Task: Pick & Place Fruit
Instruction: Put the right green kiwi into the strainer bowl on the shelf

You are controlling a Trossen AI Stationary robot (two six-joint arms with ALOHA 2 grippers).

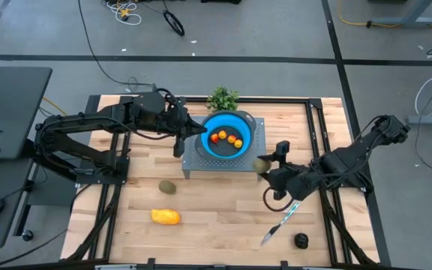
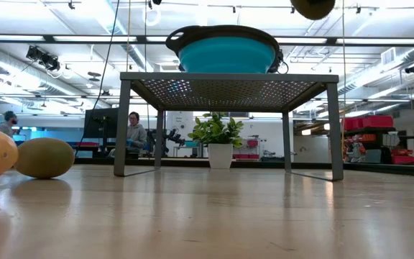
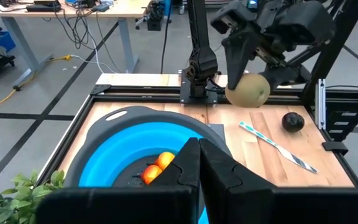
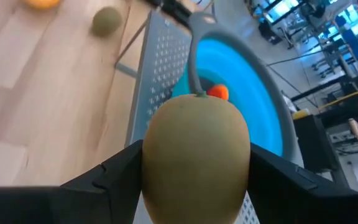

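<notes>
My right fingers (image 4: 194, 180) are clamped on an olive-brown oval fruit (image 4: 196, 154), one finger on each side of it, and I'm holding it up off the surface (image 1: 223, 206), just beside the perforated metal stand (image 1: 195, 159). Ahead of these fingers sits the blue bowl (image 1: 212, 122) on top of that stand, with tiny round orange fruits (image 1: 228, 138) inside it.

My left fingers (image 3: 199, 163) are pressed together with nothing between them, hovering at the bowl's rim on the far side from my right fingers.

Down on the surface, the second olive-brown oval (image 1: 167, 186) lies well off to the side of my right fingers, and the yellow-orange oblong (image 1: 165, 217) lies near it. The near-black round fruit (image 1: 301, 240) sits behind my right fingers, beside the knife with the light-blue handle (image 1: 280, 223). The green sprig (image 1: 222, 98) is just past the bowl.
</notes>
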